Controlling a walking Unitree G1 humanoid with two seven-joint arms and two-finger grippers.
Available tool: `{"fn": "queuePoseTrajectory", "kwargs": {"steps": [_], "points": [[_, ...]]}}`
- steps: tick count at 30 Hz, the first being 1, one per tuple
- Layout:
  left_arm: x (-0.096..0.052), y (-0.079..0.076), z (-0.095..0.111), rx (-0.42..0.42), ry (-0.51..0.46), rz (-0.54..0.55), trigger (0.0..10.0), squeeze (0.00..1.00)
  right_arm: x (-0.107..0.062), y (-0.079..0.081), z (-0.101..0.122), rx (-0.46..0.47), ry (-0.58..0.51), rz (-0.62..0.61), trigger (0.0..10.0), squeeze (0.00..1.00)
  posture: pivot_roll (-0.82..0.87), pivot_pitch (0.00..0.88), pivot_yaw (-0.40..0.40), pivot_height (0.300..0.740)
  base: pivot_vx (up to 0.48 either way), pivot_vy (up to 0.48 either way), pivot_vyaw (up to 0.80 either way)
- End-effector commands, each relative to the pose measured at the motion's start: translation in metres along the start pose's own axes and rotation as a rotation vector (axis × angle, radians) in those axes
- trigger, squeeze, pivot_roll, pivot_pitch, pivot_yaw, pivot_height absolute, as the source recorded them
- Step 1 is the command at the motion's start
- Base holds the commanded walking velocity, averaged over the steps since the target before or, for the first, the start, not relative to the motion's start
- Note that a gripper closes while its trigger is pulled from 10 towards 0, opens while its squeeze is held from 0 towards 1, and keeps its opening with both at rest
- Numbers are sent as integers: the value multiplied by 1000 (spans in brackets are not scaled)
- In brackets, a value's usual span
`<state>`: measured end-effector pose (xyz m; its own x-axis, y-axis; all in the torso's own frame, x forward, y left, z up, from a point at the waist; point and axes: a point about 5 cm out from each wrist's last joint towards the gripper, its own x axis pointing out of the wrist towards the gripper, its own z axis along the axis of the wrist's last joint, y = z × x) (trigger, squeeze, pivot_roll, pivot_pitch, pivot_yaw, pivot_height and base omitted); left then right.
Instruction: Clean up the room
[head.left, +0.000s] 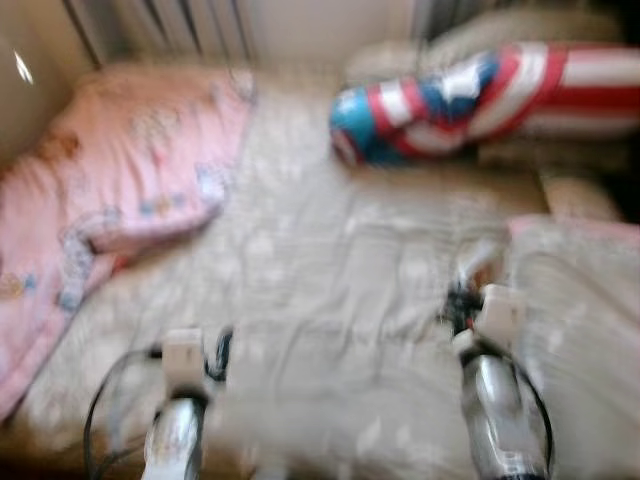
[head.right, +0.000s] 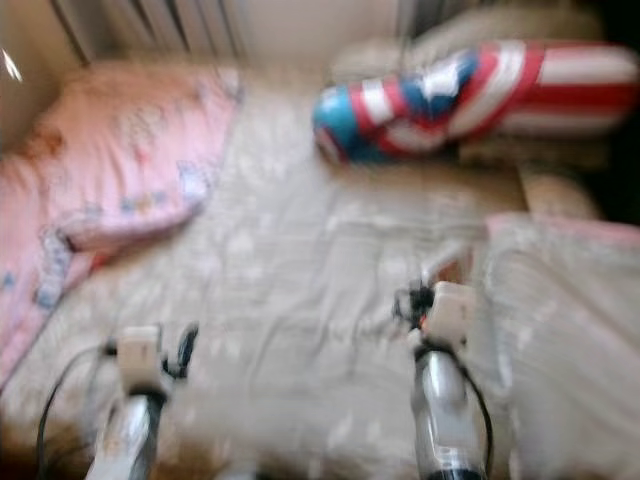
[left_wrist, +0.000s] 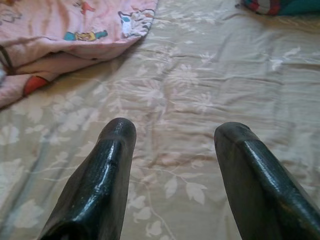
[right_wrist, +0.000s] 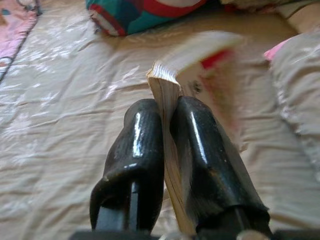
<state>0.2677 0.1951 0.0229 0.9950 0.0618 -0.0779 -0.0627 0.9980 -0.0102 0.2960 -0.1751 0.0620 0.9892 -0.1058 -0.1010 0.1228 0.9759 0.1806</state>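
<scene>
A thin book (right_wrist: 192, 52) with cream pages and a red-marked cover is pinched between the two black fingers of my right gripper (right_wrist: 167, 107), which is shut on it. The book stands up from the fingers over the beige floral bed sheet (head.left: 320, 250), right of the bed's middle (head.left: 478, 265). My left gripper (left_wrist: 175, 132) hangs open just above the sheet at the near left (head.left: 215, 350), with nothing between its fingers. The head views are blurred.
A pink cartoon-print quilt (head.left: 130, 170) is bunched along the bed's left side. A red, white and blue striped bolster (head.left: 470, 95) lies across the far right. A pale padded cover (head.left: 585, 300) lies at the right edge.
</scene>
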Motion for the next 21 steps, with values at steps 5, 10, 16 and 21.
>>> {"fn": "queuePoseTrajectory", "kwargs": {"steps": [5, 10, 16, 21], "points": [[-3, -8, -4, -15, 14, -23, 10000, 0, -6, -9, -5, 26, 2, -32, 10000, 0, -8, 173, 18, 740, 0, 0, 0], [-3, -11, -2, -17, 6, -32, 10000, 0, -5, -15, -10, 95, 27, -83, 10000, 0, -4, 174, 19, 740, 0, 0, 0], [-3, -10, -2, -16, 3, -34, 10000, 0, -5, -17, -13, 105, 40, -96, 10000, 0, -3, 186, 22, 740, 0, 0, 0], [-5, -10, -2, -13, 5, -37, 10000, 0, -3, -14, -14, 97, 55, -85, 10000, 0, -3, 195, 26, 710, 0, 0, 0]]}}
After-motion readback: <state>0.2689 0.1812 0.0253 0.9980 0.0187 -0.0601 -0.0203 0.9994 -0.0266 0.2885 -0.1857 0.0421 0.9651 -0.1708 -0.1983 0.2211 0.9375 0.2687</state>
